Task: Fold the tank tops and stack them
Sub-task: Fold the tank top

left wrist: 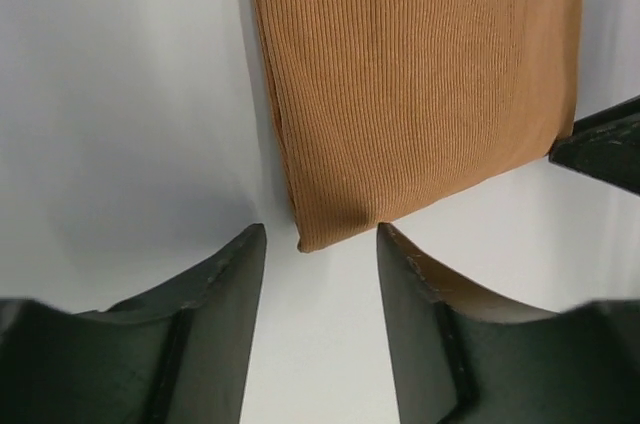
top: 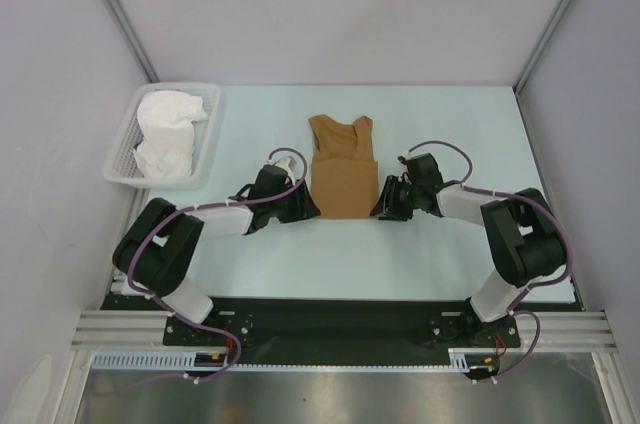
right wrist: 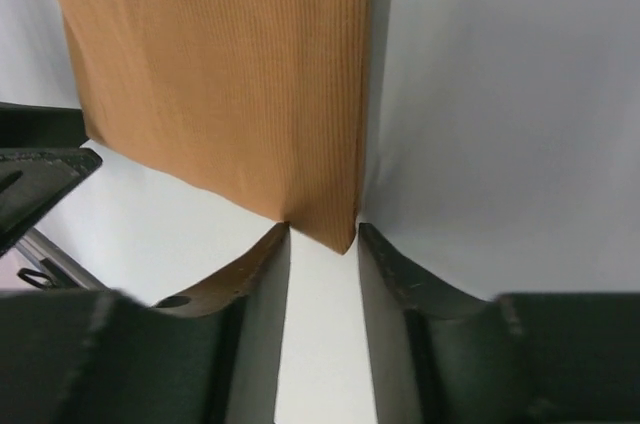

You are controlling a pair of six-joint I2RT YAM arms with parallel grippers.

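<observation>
Right between the fingertips of the left gripper [left wrist: 320,241] sits the near-left bottom corner of the tan tank top [top: 342,179]. The jaws stand fairly wide, with plenty of daylight on both sides of that corner, so nothing's pinched. Over at the right gripper [right wrist: 322,234] it's the same deal with the top's other bottom corner, only the gap is narrower: the corner pokes in between the two tips, close to both, but the jaws aren't shut on it. Both grippers are down low at the table [top: 450,244], pointing away from the bases.

Ahead of both grippers the tan top lies flat at its full width, hem toward the grippers and straps at the far end. Each wrist view catches a bit of the other gripper across the hem.

Well off to the left of the left gripper, and farther back, the white tank top [top: 167,134] is bunched up in the basket [top: 212,134].
</observation>
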